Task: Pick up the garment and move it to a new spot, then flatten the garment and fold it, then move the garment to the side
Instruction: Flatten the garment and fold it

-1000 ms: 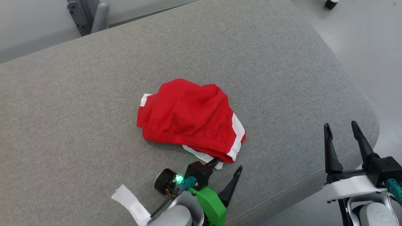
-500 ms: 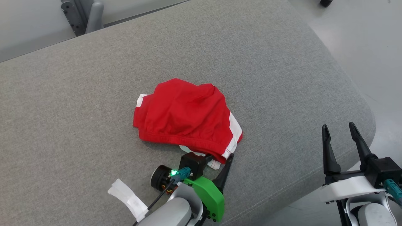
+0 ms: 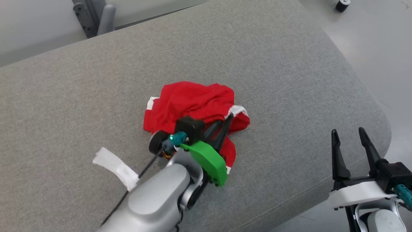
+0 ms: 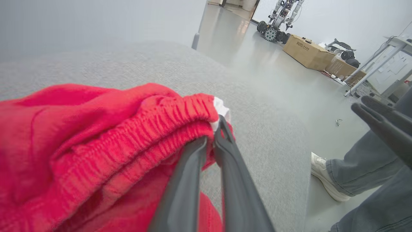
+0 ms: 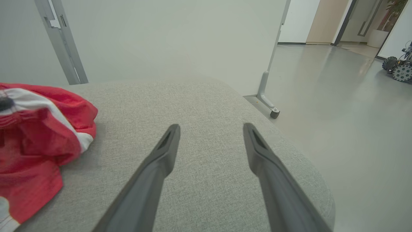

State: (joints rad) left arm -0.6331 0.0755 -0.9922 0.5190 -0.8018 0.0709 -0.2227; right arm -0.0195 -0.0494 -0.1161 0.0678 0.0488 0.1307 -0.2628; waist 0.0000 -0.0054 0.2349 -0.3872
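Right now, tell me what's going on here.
The robot is starting on the garment, red with white trim, bunched on a grey cushion. Its left end effector is shut on the elastic waistband. The right end effector is open over the cushion's edge, apart from the garment. A person stands beside the cushion.
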